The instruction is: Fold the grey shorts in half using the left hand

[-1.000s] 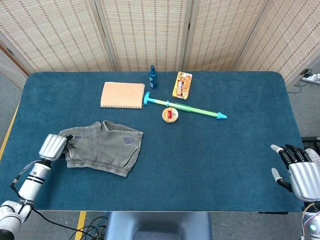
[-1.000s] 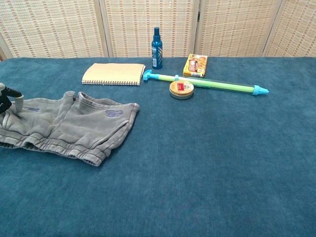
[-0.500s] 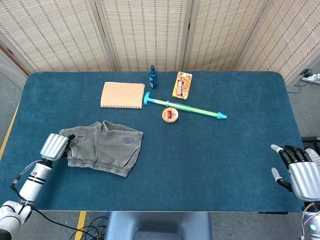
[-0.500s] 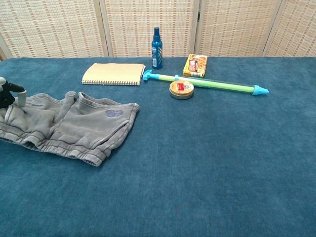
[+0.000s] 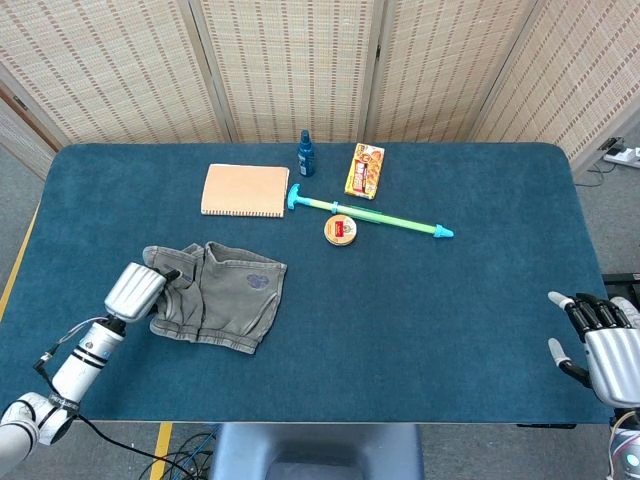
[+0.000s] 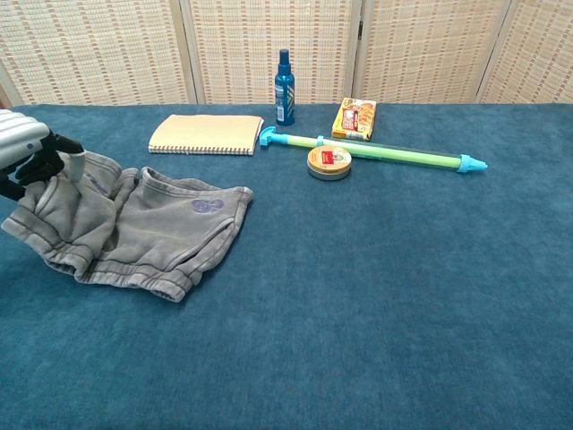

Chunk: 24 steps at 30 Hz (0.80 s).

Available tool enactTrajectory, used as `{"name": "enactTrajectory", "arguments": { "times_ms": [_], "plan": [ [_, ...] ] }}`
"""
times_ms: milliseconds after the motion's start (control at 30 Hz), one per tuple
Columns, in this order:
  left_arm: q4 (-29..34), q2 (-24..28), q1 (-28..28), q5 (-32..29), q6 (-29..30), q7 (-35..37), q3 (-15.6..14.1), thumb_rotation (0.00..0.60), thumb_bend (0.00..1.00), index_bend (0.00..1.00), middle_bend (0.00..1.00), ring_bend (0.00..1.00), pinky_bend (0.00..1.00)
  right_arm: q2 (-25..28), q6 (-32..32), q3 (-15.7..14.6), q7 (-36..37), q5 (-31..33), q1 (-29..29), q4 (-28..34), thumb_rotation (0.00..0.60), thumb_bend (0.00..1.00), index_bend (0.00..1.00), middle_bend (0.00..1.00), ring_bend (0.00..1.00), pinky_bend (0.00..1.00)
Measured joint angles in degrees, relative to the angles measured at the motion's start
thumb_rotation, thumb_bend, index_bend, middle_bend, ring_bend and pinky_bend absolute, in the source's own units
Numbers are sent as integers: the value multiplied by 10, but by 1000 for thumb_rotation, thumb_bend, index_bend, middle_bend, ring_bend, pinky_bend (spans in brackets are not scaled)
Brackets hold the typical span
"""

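The grey shorts lie at the table's left front. Their left leg is lifted and bunched, while the right leg lies flat. My left hand grips the raised left edge of the shorts and holds it off the cloth. My right hand hovers at the table's right front edge, fingers apart, holding nothing; the chest view does not show it.
At the back of the blue table lie an orange notebook, a blue spray bottle, an orange snack box, a round tin and a long green and cyan pump toy. Woven screens stand behind.
My left hand has moved right with the shorts' left edge, lifting it. The left leg has bunched up toward the middle. The right hand has barely shifted.
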State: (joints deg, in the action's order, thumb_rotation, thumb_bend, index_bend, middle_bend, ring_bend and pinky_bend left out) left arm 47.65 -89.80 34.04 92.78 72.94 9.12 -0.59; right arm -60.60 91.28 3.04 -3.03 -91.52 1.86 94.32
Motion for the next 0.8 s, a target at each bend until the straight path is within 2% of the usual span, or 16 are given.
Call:
{"name": "enactTrajectory", "arguments": {
  "times_ms": [167,367,633,800],
  "plan": [
    [112,37,22,-8,-31,-96,13,600,580,567,890,796,844,1,6,-1,2,0,-5,-1,600,355,198,291,239,232],
    [200,52,45,-35,-77,-200,35,600,580,548,890,793,843,2,10,-2,5,1,-10,-2,600,355,198,291,239,231],
    [259,36,70,-65,-117,-302,54,600,575,539,887,787,844,6,14,-3,5,4,-16,-1,600,355,198,291,240,232],
    [275,17,82,-70,-130,-338,57,600,573,533,884,786,844,8,17,-3,3,6,-20,1,600,355,198,291,240,232]
  ]
}}
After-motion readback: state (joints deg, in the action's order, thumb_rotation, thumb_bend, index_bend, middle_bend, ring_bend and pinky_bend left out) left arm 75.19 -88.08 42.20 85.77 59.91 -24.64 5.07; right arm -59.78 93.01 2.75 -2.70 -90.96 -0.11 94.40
